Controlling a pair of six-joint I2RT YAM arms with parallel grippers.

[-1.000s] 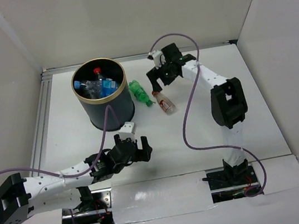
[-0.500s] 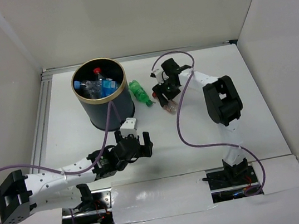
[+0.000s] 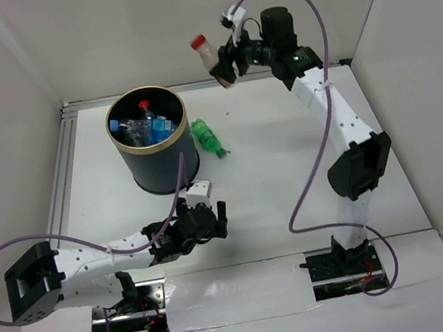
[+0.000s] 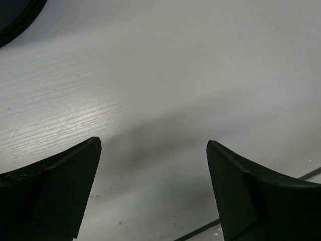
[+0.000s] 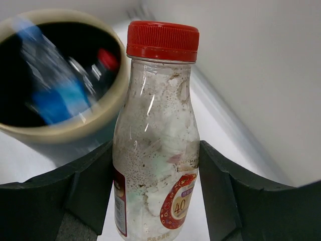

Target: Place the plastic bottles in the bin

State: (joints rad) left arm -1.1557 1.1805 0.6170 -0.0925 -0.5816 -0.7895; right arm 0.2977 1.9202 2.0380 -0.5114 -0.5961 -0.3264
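Plastic bottle (image 5: 158, 150), red cap: clamped between jaws of right gripper (image 5: 155, 196), closed partway around its body. Held high toward far edge of table (image 3: 292, 189), to the right of bin (image 3: 155, 169), not yet over the opening. Left gripper (image 4: 153, 170): jaws wide, holding nothing, low above near edge of table.

Done: several bottles (image 3: 145, 126) lying inside bin, blue labels and one red cap visible.

Left to do: carry held bottle over rim and release, then collect green bottle (image 3: 207, 137) lying on table just right of bin. No other loose bottle visible on table.
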